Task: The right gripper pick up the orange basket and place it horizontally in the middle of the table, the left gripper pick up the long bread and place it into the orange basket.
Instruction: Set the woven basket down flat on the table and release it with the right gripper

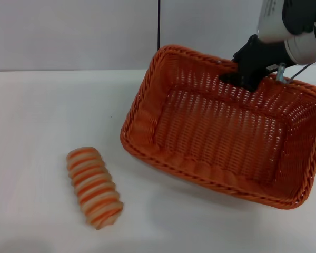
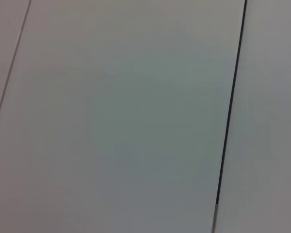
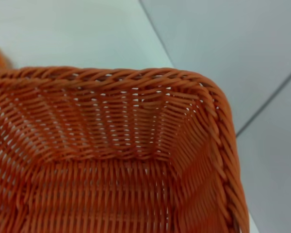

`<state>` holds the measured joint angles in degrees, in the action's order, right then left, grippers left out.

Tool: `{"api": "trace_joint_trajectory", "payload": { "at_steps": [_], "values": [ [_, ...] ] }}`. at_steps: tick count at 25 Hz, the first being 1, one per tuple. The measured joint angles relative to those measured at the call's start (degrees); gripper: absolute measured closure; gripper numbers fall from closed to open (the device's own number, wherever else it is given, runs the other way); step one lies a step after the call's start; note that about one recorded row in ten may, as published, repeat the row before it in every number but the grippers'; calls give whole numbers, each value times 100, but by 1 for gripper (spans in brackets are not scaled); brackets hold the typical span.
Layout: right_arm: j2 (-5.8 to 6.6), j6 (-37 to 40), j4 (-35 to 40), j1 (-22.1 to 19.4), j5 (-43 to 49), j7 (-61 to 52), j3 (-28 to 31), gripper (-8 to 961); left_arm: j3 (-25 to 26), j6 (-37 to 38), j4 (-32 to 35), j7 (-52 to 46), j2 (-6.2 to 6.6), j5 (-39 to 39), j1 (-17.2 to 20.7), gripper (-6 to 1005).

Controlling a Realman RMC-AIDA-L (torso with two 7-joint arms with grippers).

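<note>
The orange basket (image 1: 147, 121) sits at the right of the white table (image 1: 37, 116), turned at a slant with its near left corner toward the middle. My right gripper (image 1: 241, 74) is at the basket's far rim, its black fingers closed over the braided edge. A shadow under the near side suggests the basket is slightly raised. The right wrist view looks into the basket (image 3: 111, 126) toward one rounded corner. The long bread (image 1: 94, 185), striped orange-brown and cream, lies on the table at the front left, well apart from the basket. My left gripper is out of view.
A pale wall with a dark vertical seam (image 1: 159, 23) stands behind the table. The left wrist view shows only flat pale panels and a dark seam (image 2: 230, 111). Bare tabletop lies between the bread and the basket.
</note>
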<state>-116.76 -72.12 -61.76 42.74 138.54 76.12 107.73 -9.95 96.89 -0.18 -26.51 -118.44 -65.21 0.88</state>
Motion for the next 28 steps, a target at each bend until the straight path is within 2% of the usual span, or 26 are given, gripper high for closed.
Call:
{"api": "trace_joint_trajectory", "payload": {
  "at_steps": [3, 11, 17, 23, 28],
  "values": [
    [-63, 37, -99, -81, -109, 587, 11, 809, -56, 37, 0, -9, 0, 0, 0, 193],
    [-67, 157, -275, -110, -178, 1207, 31, 808, -73, 288, -54, -4, -3, 0, 111, 195],
    [-66, 345, -240, -171, -774, 1825, 37, 808, -115, 580, -67, 7, -6, 0, 304, 197],
    [-84, 591, 256, -133, -1555, 2641, -6, 809, -122, 1136, -63, 199, -1, 10, 679, 198],
    [-140, 858, 503, -119, -1775, 3011, -34, 809, -122, 1251, -67, 303, -2, 10, 851, 199]
  ]
}}
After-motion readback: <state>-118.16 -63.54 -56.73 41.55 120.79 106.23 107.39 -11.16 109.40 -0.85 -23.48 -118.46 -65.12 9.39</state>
